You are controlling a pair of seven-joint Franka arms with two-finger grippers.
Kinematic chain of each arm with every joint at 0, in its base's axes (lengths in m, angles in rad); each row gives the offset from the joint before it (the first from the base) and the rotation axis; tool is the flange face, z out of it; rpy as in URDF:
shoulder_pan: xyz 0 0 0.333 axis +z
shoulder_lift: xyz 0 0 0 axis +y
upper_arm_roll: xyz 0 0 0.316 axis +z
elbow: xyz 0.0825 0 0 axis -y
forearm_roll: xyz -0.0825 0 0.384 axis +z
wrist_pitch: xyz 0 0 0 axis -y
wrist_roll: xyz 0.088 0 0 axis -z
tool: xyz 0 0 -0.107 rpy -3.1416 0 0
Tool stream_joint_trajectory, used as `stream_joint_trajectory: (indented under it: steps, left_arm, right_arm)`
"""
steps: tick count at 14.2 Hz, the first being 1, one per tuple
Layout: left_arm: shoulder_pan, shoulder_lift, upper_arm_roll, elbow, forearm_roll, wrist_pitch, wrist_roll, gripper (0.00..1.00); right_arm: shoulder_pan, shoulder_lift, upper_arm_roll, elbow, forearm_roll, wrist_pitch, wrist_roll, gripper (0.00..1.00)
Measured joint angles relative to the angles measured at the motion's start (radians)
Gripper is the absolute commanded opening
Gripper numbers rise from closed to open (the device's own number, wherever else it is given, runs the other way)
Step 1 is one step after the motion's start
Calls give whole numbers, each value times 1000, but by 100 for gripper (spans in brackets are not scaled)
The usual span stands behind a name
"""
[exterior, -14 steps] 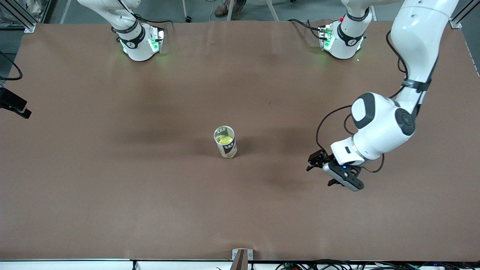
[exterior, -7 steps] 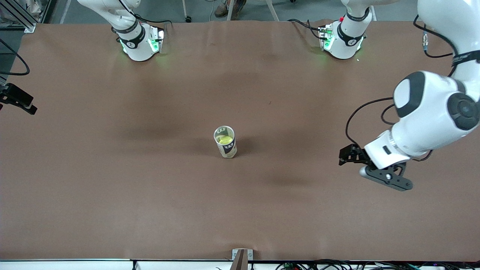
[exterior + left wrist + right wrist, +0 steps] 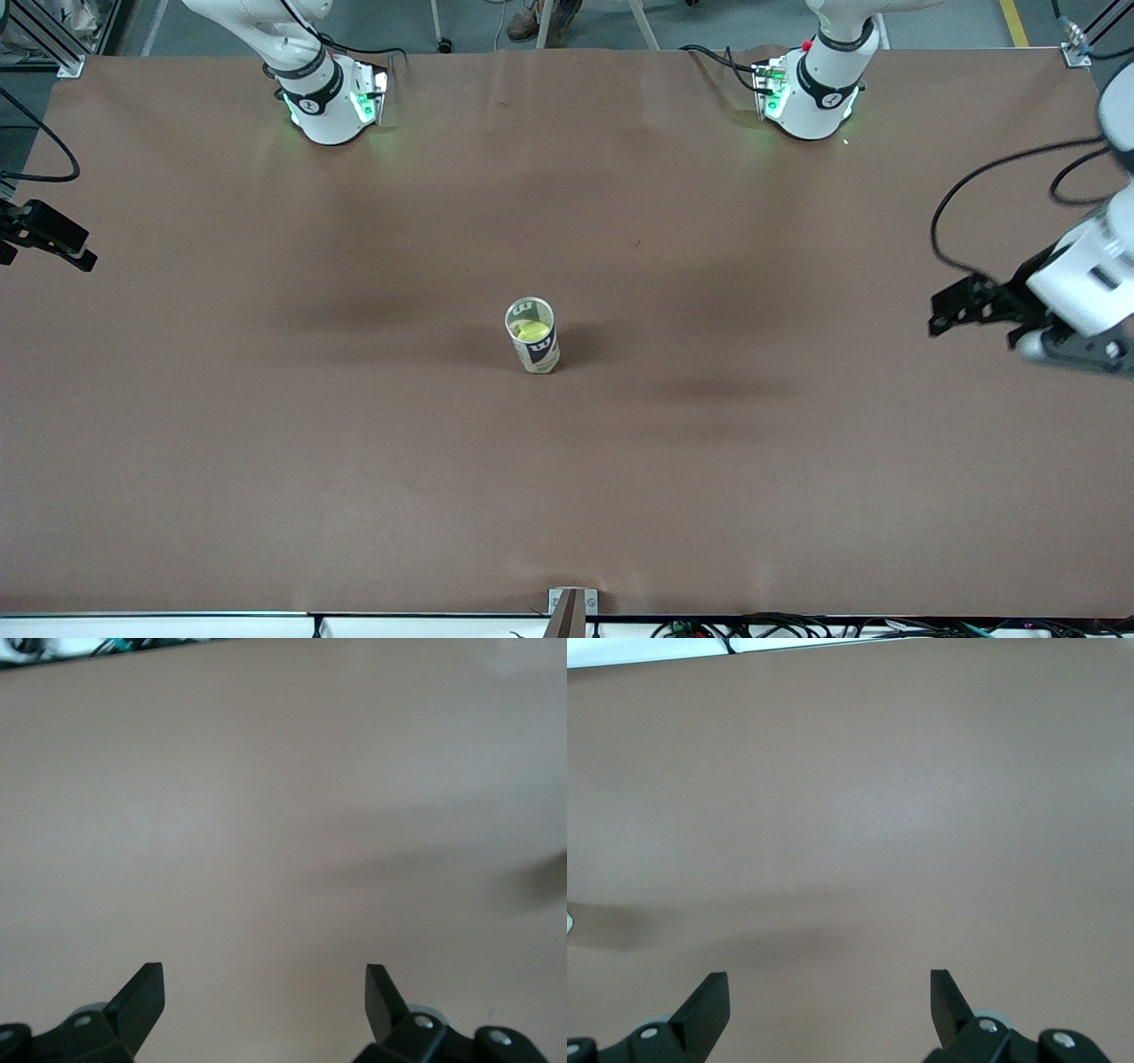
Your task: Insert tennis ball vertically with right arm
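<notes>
A: Where's the tennis ball?

B: Frame centre, already inside the upright can.

A: And the claws?

B: The left gripper, over the frame's right edge, gapes wide and empty; the right gripper, at frame left, likewise. Insertion looks finished; only parking remains.

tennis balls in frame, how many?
1. The ball sits inside the upright can mid-table. More could be hidden under it in the can; none loose on the table.
</notes>
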Motion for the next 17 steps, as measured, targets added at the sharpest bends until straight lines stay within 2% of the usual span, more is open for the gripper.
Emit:
stream_joint_trajectory:
  steps: [3, 5, 10, 13, 17]
  left_arm:
    - [-50, -74, 84, -3, 0, -106, 0, 100]
    - [-71, -111, 102, -30, 1, -127, -12, 100]
    - [-99, -217, 101, -139, 10, -130, -110, 100]
    - [-102, -274, 70, -210, 37, -120, -148, 100]
    - [-106, -294, 48, -237, 43, -114, -159, 100]
  right_arm:
    - [0, -4, 6, 1, 0, 0, 0, 100]
    - [0, -6, 6, 2, 0, 0, 0, 100]
    - [0, -6, 6, 3, 0, 1, 0, 100]
    - [0, -6, 6, 4, 0, 1, 0, 100]
    - [0, -6, 6, 4, 0, 1, 0, 100]
